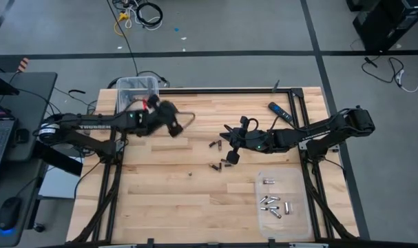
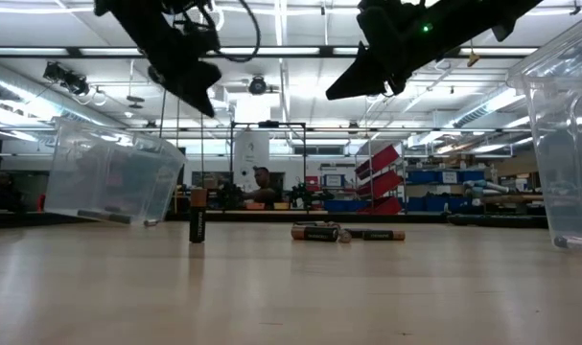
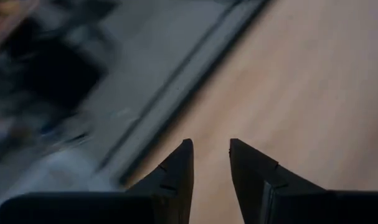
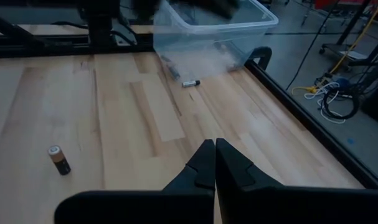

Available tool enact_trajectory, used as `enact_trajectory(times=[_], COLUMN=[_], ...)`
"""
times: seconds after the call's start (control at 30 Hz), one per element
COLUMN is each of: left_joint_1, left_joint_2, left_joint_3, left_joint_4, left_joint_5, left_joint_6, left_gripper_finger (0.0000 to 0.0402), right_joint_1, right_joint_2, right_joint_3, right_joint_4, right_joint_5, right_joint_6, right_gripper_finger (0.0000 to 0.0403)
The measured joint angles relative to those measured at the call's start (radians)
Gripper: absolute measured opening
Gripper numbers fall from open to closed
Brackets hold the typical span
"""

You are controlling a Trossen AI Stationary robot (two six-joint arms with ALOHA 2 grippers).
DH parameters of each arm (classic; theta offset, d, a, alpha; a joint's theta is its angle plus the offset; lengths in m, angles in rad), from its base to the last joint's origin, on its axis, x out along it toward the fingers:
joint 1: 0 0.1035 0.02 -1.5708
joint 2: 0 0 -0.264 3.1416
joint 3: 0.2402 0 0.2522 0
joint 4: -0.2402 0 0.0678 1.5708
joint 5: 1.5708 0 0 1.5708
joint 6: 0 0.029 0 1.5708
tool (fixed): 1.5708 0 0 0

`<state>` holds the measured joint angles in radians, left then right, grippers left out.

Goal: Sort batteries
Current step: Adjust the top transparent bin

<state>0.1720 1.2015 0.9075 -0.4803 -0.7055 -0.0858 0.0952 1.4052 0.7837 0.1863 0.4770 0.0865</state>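
Two dark robot arms hang over a butcher-block table (image 1: 160, 200) strewn with small batteries. The left gripper (image 1: 173, 128), raised above the table's far left part near a clear plastic bin (image 1: 136, 89) at the far edge, has its fingers (image 3: 176, 174) parted by a narrow gap with nothing visible between them; its wrist camera looks down on bare wood and the table's dark edge rail. The right gripper (image 1: 229, 157) hovers near the table's middle, its two fingers (image 4: 204, 165) pressed together and empty. Just beside it lie several dark batteries (image 1: 214, 145), with a single cell (image 1: 190, 173) apart toward the front. From table height, one black-and-copper battery (image 2: 198, 215) stands upright while others (image 2: 316, 232) lie on their sides. A group of silvery batteries (image 1: 272, 204) rests in a shallow clear tray (image 1: 260, 213) at the front right. A black-and-blue remote-like bar (image 1: 280, 114) lies near the far right edge. The right wrist camera also shows one battery (image 4: 190, 83) lying beside the bin.
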Motion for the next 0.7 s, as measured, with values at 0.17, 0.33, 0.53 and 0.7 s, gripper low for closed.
enact_trajectory(times=[0.17, 0.33, 0.53, 0.7], left_joint_1=[0.177, 0.373, 0.445, 0.443], left_joint_2=[0.000, 0.000, 0.000, -0.005], left_joint_3=[0.044, -0.008, -0.042, -0.042], left_joint_4=[-0.259, -0.244, -0.195, -0.236], left_joint_5=[-0.063, 0.188, 0.390, 0.412], left_joint_6=[0.028, 0.137, 0.193, 0.214], left_gripper_finger=[0.0077, 0.0025, 0.0003, 0.0003], right_joint_1=[0.002, 0.002, 0.002, 0.002], right_joint_2=[0.000, 0.000, 0.000, 0.000], right_joint_3=[0.000, 0.000, 0.000, 0.000], right_joint_4=[-0.022, -0.025, -0.034, -0.034], right_joint_5=[0.000, 0.000, 0.000, 0.000], right_joint_6=[0.026, 0.026, 0.026, 0.026], right_gripper_finger=[0.0000, 0.0000, 0.0000, 0.0000])
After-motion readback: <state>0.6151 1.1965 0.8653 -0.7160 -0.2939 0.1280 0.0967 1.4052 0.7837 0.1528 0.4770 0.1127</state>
